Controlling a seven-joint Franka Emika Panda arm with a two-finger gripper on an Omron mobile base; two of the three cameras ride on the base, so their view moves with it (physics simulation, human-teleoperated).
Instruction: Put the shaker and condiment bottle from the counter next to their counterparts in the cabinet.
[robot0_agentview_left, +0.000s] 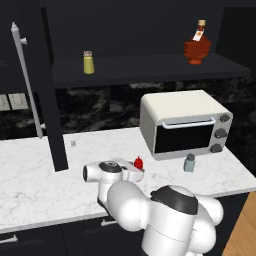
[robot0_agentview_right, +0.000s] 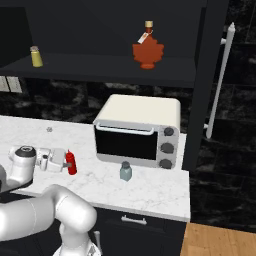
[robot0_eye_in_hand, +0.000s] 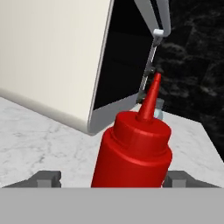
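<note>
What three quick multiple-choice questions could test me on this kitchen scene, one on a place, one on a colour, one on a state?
1. Where does the shaker stand?
A. on the counter before the toaster oven
B. on the cabinet shelf
C. on top of the oven

2. What colour is the condiment bottle?
A. green
B. red
C. white

3. How does the gripper stand to that bottle?
A. far above it
B. a finger on each side of it
C. holding it upside down

Answers: 1 A, both base views show it by the oven's front; 2 B, red throughout; 3 B, the hand view shows the bottle upright between the fingertips.
</note>
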